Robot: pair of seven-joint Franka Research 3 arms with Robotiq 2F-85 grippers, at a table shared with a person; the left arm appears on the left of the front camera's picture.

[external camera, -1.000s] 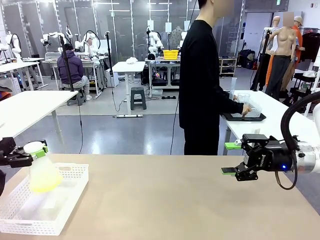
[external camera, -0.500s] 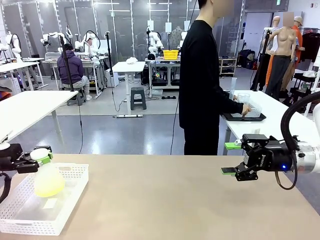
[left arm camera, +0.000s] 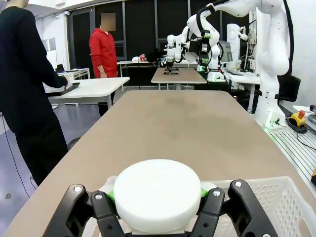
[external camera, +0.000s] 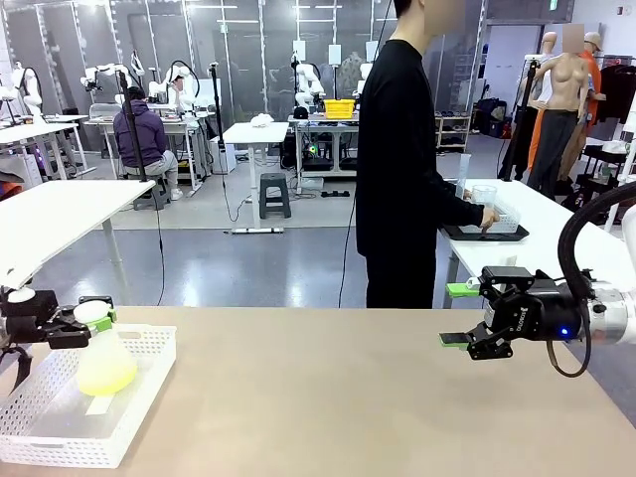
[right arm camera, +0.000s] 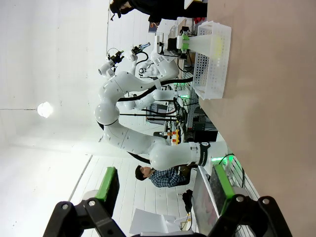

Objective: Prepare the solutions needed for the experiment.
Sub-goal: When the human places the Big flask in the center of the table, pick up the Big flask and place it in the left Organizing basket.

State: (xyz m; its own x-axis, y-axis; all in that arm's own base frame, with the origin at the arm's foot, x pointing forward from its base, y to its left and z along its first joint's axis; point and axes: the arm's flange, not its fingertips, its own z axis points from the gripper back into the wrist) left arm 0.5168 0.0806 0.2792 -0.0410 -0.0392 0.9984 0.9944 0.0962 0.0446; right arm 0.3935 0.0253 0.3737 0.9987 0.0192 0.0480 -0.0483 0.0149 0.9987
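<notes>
On the tan table point(external camera: 338, 397), a frosted conical flask point(external camera: 101, 360) holding the pale yellow-green solutions point(external camera: 105, 378) is clamped at its white-capped neck by the left gripper point(external camera: 87, 324), inside the white basket point(external camera: 60, 437). Farther right, the right gripper point(external camera: 459, 315) is held wide, empty.

right arm point(external camera: 611, 318): white shell, black wrist section, blue LED lit, black cable looping from 12 to 6 o'clock around the wrist
right gripper point(external camera: 459, 315): black body, white print on the side, green pads on both fingers point(right arm camera: 108, 183)
left gripper point(external camera: 91, 320): black linkage, silver screws at the joints, green pads
left arm point(right arm camera: 133, 143): white rounded segments, black band with print near the base
person point(external camera: 402, 169): black long-sleeve top, black trousers
</notes>
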